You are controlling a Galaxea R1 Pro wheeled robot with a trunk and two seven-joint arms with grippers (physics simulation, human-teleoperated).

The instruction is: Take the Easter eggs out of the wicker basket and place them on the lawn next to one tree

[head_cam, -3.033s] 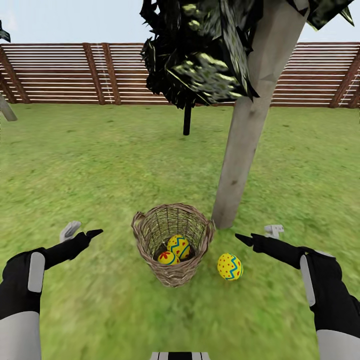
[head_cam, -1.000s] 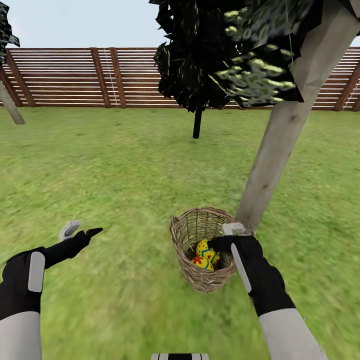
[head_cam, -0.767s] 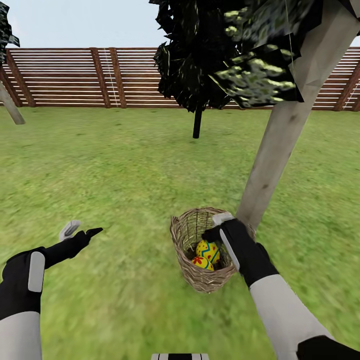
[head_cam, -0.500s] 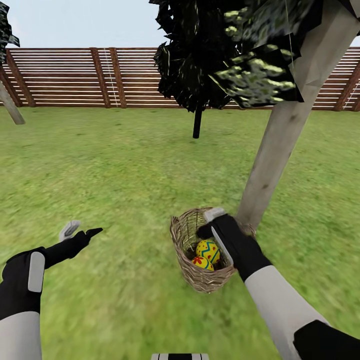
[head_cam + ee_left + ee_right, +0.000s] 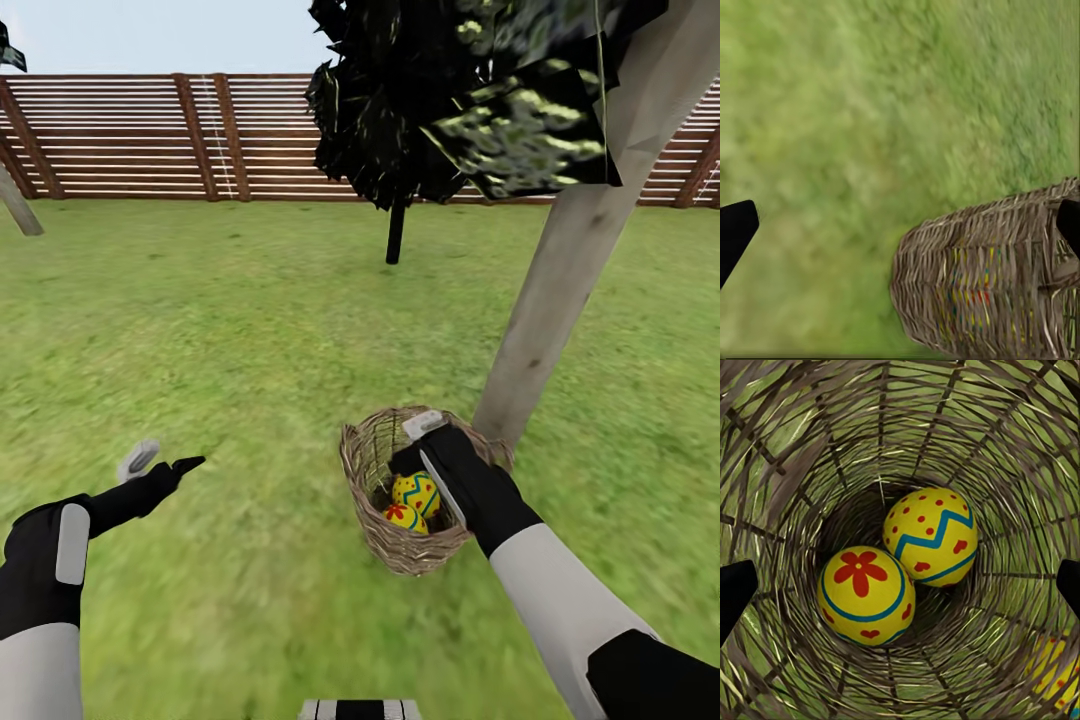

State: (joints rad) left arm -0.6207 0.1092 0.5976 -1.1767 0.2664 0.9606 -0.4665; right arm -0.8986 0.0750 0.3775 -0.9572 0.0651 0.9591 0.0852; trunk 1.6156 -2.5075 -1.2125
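The wicker basket (image 5: 375,520) stands on the lawn (image 5: 230,340) at the foot of the thick pale tree (image 5: 560,290). Two Easter eggs lie inside it: a zigzag egg (image 5: 931,536) and a flower egg (image 5: 866,594), also seen as zigzag egg (image 5: 418,492) and flower egg (image 5: 403,517). A third egg (image 5: 1057,667) shows through the weave, outside the basket wall. My right gripper (image 5: 410,443) hangs open over the basket mouth, its fingertips (image 5: 735,592) spread wide above the eggs. My left gripper (image 5: 163,461) is open over bare grass, left of the basket (image 5: 997,277).
A thin black-trunked dark tree (image 5: 396,232) stands farther back. The brown slat fence (image 5: 150,140) closes the far side. Another pale trunk (image 5: 18,205) leans at the far left. Open grass stretches left of and in front of the basket.
My right gripper has moved from the basket's right rim to above its mouth. The view has shifted slightly. The left arm has stayed put.
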